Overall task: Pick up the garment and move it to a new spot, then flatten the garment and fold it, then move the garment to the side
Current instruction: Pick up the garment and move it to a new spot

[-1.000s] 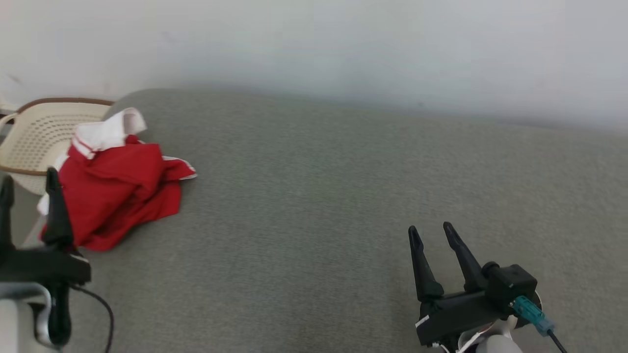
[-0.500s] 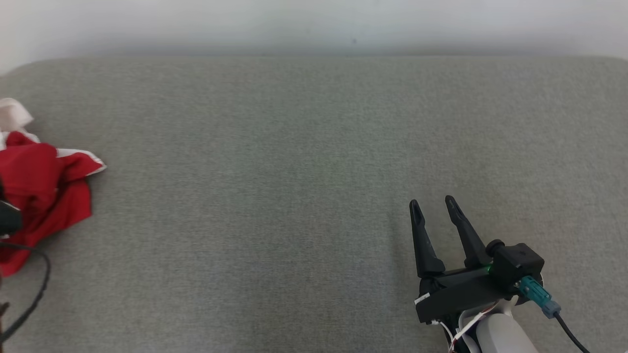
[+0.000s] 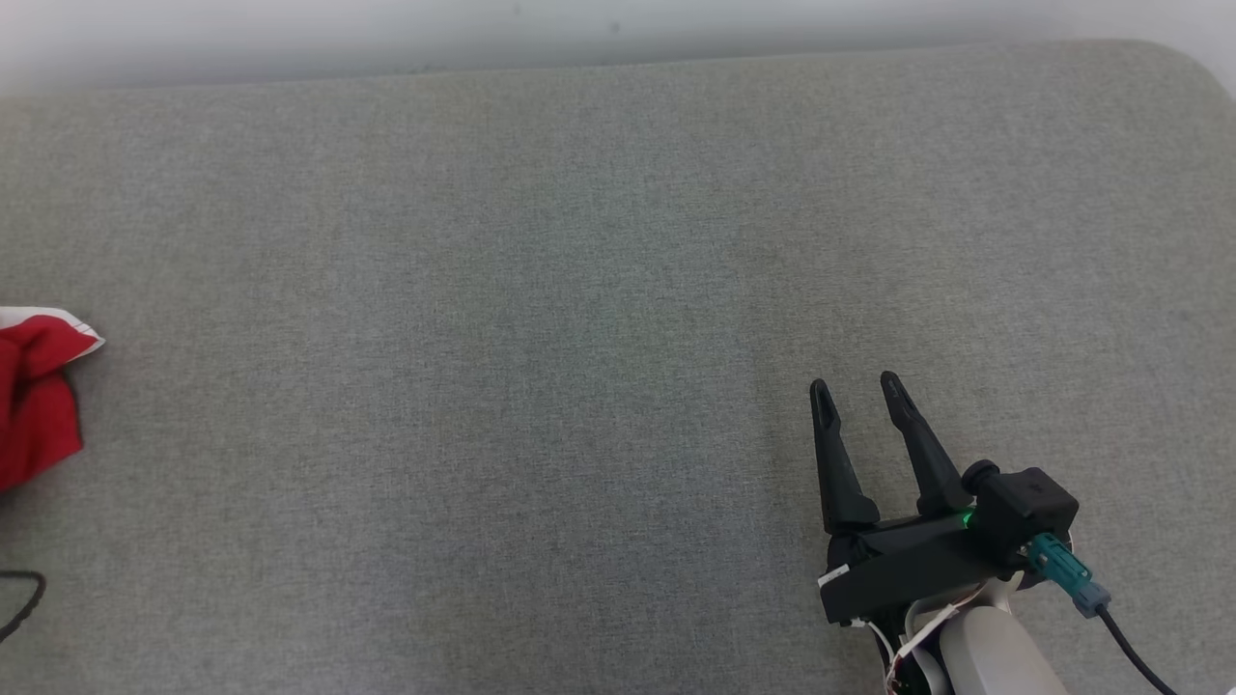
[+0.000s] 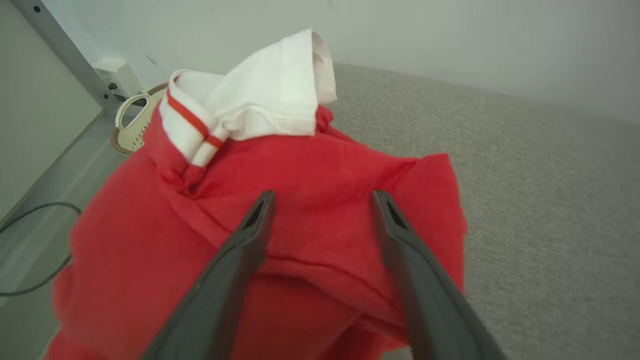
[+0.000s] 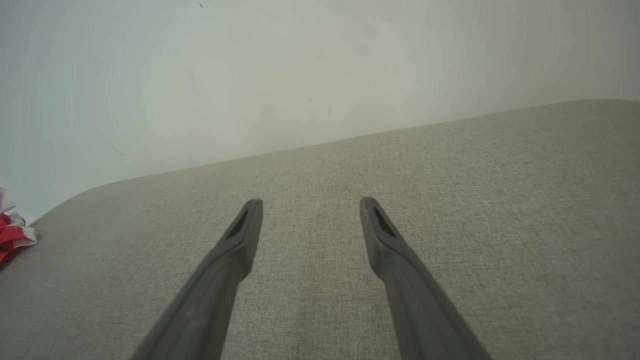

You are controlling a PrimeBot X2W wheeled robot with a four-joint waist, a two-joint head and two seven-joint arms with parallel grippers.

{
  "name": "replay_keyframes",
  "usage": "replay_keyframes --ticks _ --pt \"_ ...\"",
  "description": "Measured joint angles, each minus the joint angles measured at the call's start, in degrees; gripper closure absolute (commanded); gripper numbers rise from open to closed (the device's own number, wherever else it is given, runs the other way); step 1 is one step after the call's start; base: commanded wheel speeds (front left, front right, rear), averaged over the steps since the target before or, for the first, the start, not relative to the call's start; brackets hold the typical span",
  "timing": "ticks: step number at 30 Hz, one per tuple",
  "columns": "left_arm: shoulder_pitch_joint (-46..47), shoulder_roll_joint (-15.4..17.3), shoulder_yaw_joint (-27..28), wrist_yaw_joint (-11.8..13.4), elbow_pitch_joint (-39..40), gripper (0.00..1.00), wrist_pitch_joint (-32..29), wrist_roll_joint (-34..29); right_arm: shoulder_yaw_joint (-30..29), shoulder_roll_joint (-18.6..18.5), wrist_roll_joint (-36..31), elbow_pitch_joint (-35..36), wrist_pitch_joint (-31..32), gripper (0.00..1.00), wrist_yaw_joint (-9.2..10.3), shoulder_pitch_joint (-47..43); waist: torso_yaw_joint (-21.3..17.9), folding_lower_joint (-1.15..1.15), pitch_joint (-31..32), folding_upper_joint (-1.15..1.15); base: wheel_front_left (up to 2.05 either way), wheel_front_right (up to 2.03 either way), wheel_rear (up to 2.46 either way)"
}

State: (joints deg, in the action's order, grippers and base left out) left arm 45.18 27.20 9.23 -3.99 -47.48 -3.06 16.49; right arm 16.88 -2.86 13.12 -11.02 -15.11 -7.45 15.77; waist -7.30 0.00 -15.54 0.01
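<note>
Straight ahead of the left gripper [image 4: 324, 197], and showing through the gap between its two dark fingers, the garment [image 4: 310, 165] lies in a crumpled red heap on a grey fabric surface [image 3: 541, 290]. Its white collar [image 4: 270, 95], edged with a red stripe, sticks up beyond the fingertips. The left jaws stand wide apart over the red cloth and clamp nothing; whether the fingers touch the fabric cannot be told. Beyond the heap and to the left of those jaws, a cream perforated basket [image 4: 131, 120] sits low beside the surface, and a dark cable [image 4: 30, 250] lies on the floor nearer the wrist. From the head view, a red corner of the garment with a white hem pokes in far to the left of the right gripper [image 3: 856, 383], well apart from it. The right jaws are also spread wide and empty, pointing across bare grey fabric, with a white wall [image 5: 250, 75] beyond their tips. A teal connector [image 3: 1057, 569] sits at that gripper's base.
</note>
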Motion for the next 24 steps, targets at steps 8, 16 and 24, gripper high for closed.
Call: replay_keyframes --ticks 8,16,24 --pt "1.81 1.63 -2.29 0.92 -7.12 0.7 -5.47 -1.51 0.05 0.0 -0.32 -0.26 0.0 0.0 0.0 0.03 -1.0 0.0 -0.05 0.0 0.0 0.0 0.0" --pt "2.27 2.4 -3.8 1.55 -9.66 1.0 -2.4 -2.44 -0.38 0.0 -0.54 -0.7 0.0 0.0 0.0 0.02 -1.34 0.0 0.82 0.0 0.0 0.0 0.0" --pt "4.88 2.41 -6.01 0.54 -5.65 1.0 5.66 -3.93 -1.51 0.0 -0.81 -0.67 0.0 0.0 0.0 -1.0 0.01 -0.01 2.31 0.0 0.0 0.0 0.0"
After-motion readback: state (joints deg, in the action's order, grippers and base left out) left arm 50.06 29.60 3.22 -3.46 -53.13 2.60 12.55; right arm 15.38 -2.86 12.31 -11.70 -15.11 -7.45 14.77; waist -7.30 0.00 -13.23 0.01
